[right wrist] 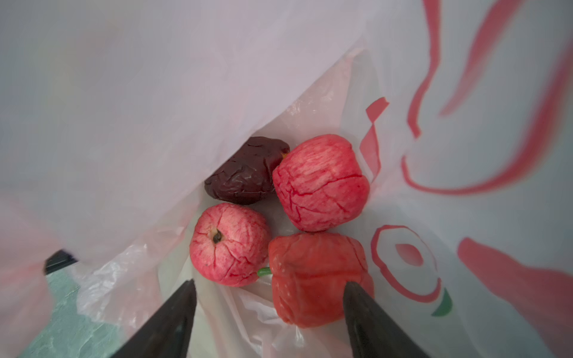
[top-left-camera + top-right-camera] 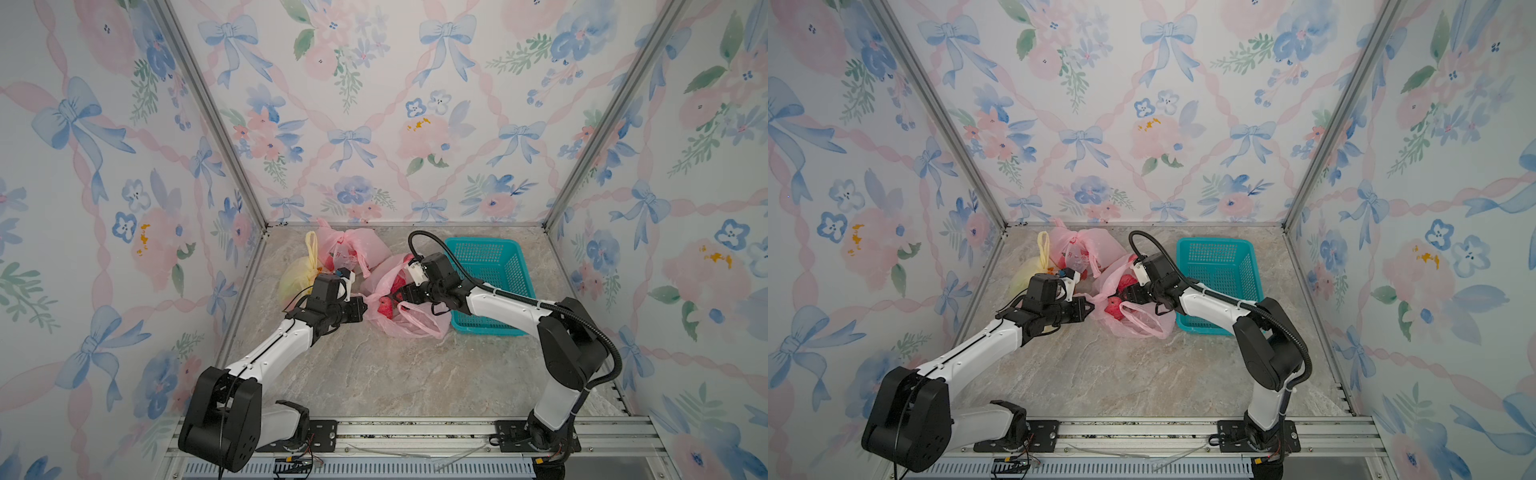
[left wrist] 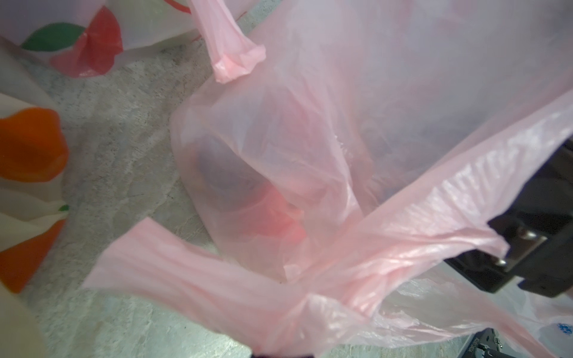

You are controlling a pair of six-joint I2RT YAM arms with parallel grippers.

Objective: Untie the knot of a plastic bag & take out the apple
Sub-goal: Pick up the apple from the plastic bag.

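Pink plastic bag (image 2: 399,307) lying open on the marble tabletop (image 2: 374,374), between both arms and just beside the teal basket (image 2: 494,270). Left gripper (image 2: 360,309) clenched on the bag's edge, pulling a fold of pink film (image 3: 403,248) taut in the left wrist view. Right gripper (image 1: 269,313) reaching into the bag's mouth, jaws spread wide and grasping nothing, tips just short of the fruit. Inside the bag, seen from the right wrist: 2 wrinkled pink-red apples (image 1: 229,245) (image 1: 321,183), 1 dark red fruit (image 1: 246,172), 1 red pepper-like piece (image 1: 316,279) with a green stem, all touching in a cluster. Behind, near the back wall, a second pink bag (image 2: 353,245) and a yellow bag (image 2: 297,276), both knotted.
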